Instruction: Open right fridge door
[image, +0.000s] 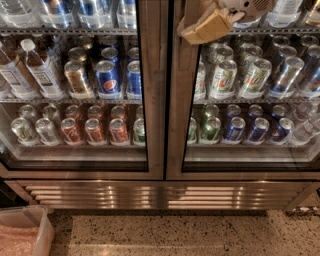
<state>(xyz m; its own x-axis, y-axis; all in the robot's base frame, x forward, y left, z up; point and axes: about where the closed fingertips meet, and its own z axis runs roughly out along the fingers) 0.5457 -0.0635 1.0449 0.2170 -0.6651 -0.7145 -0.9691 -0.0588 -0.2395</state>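
The right fridge door (178, 115) is a glass pane in a brushed steel frame. It stands closed, flush with the left door (152, 115). Green-and-white cans (223, 76) and blue cans (257, 129) show through its glass. My gripper (205, 26) hangs at the top of the view, with tan fingers against the upper left part of the right door, next to its inner steel stile. The arm's pale body (247, 7) shows behind it at the top edge.
The left door shows Pepsi cans (107, 77), red cans (95, 130) and bottles (42, 70). A steel vent grille (160, 195) runs below both doors. Speckled floor (175, 235) lies in front. A translucent bin (25, 232) stands at the lower left.
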